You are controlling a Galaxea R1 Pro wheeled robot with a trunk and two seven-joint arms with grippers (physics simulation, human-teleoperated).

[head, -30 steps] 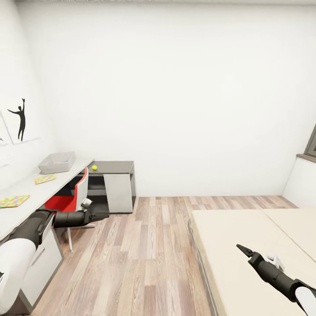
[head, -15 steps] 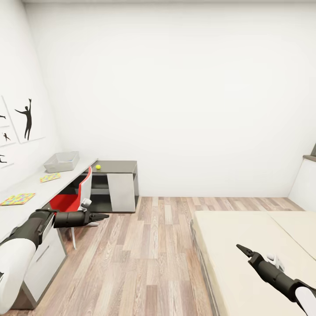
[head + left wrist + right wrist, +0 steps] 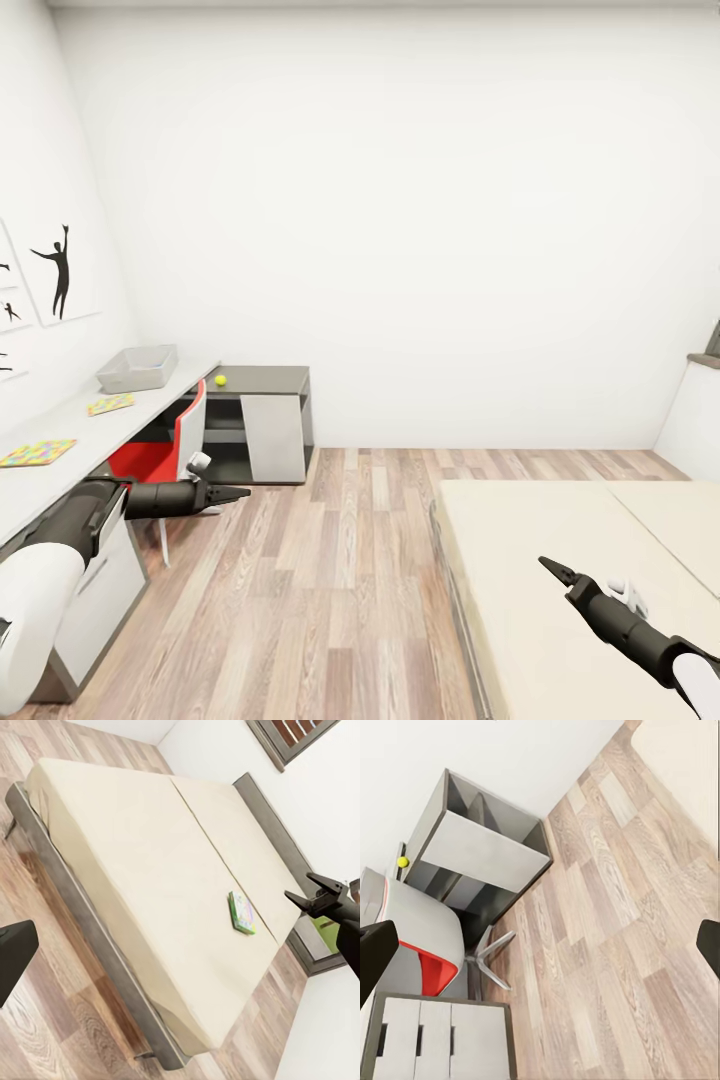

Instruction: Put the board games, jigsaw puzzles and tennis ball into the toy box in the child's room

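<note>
The pale grey toy box [image 3: 138,368] stands at the far end of the table [image 3: 60,428], with two jigsaw puzzles [image 3: 111,404] [image 3: 37,453] lying nearer on the top. The tennis ball [image 3: 220,380] [image 3: 403,862] rests on the lower dark section. One green-edged board game [image 3: 241,911] lies on the bed [image 3: 150,847] [image 3: 560,560]. My left gripper [image 3: 235,493] hangs open over the floor beside the chair. My right gripper [image 3: 553,570] [image 3: 300,886] is open above the bed's near part. Both are empty.
A red and grey swivel chair [image 3: 165,455] [image 3: 420,937] is pushed under the table. Grey drawers [image 3: 435,1042] stand below the table's near end. Wood-plank floor [image 3: 330,560] runs between table and bed. Black silhouette pictures [image 3: 58,270] hang on the left wall.
The whole picture has shifted a little to the right, so the camera has turned slightly. Both arms keep the same pose and nothing on the table or bed has moved.
</note>
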